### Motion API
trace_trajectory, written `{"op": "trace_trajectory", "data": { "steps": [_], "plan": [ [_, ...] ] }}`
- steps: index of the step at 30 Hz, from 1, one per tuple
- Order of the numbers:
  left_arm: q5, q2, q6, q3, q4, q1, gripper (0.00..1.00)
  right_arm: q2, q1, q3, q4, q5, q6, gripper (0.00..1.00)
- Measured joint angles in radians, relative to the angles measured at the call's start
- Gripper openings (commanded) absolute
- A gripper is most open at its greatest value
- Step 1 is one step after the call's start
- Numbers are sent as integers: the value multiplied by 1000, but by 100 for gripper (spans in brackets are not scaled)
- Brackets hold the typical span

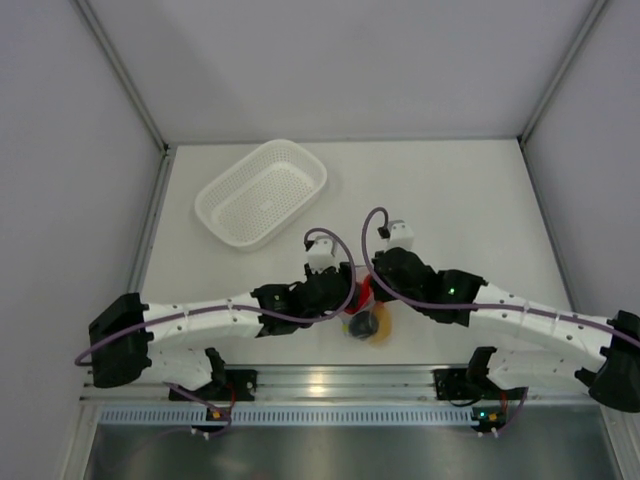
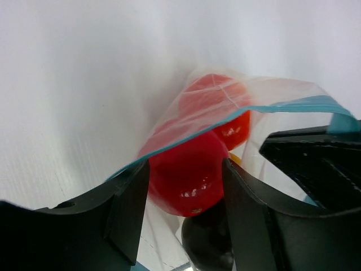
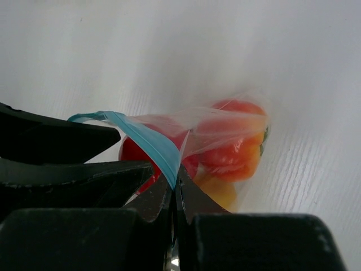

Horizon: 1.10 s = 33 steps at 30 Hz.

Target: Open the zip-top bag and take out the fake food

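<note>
**Item: zip-top bag [image 3: 225, 121], open, contents still in.** It lies at the middle of the near half of the desk [image 1: 470, 200], between the two pincer heads. Whether it rests on the desk or is lifted cannot be told.

**Contents: fake food, all inside the plastic.**
- Shiny red ball [image 2: 186, 180]
- Orange-red tomato [image 3: 234, 149]
- Yellow-orange piece [image 3: 220, 192]
- Dark piece [image 2: 206, 243]

**Zip strip [image 3: 149, 144].** Light blue. Its long axis runs roughly left to right, from one pincer across to the other. The bag's belly and the food lie beyond it in both wrist views.

**Right pincer [image 3: 175, 180].** Clenched, its jaws meeting on the strip at one end.

**Left pincer [image 2: 185, 166].** Released, its jaws standing apart. The strip crosses just ahead of its fingertips, with the red ball showing through the gap. No contact with the plastic can be confirmed.

**Governing relation (judgement).** The mouth looks already parted. The free length of the strip lies straight ahead of the left pincer. The left arm is therefore nearer and best placed to close on the opposite lip and draw it away from the right.

**Also present.** A white perforated basket [image 1: 262, 195], on the far left of the desk and well apart from the bag.
</note>
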Motion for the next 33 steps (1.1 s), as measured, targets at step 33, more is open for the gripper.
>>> {"op": "trace_trajectory", "data": {
  "steps": [33],
  "plan": [
    [196,412,-41,95,208,10,98,-177,-5,-269,-17,23,45,0]
  ]
}}
